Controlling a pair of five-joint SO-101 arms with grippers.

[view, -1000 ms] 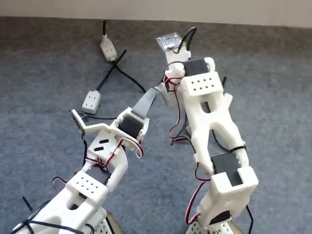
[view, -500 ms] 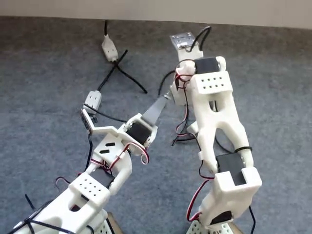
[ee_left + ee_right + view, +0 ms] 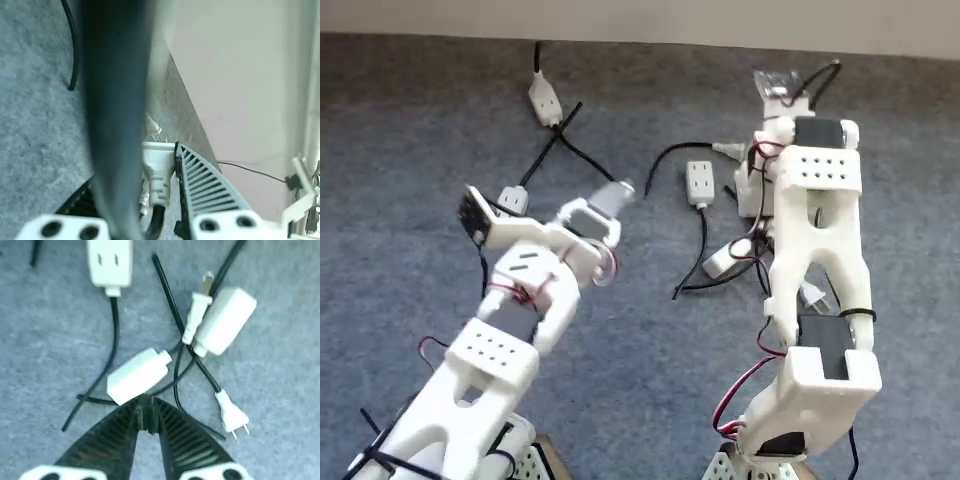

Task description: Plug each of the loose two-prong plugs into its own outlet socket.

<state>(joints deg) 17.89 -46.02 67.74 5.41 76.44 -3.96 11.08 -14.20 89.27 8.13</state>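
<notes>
Grey carpet (image 3: 410, 160) lies under both arms. Your left gripper (image 3: 162, 155) is clamped on a white plug (image 3: 156, 175) above it. Your right gripper (image 3: 146, 415), fingers pressed together, hovers just beside a white socket block (image 3: 137, 375); a loose plug (image 3: 231, 416) lies near.

Soft, even daylight falls on the grey carpet (image 3: 400, 120) in the high view, with faint shadows under both arms. The left gripper (image 3: 617, 190) is smeared by blur, and a metal plate (image 3: 775, 82) at the upper right glints. In the left wrist view something close to the lens (image 3: 115, 100) is a dark, out-of-focus band. The white plug (image 3: 155, 170) beside it is crisp, and the wall (image 3: 240, 75) is bright and washed out. The right wrist view is evenly lit, its cords (image 3: 114, 330) casting thin shadows.
</notes>
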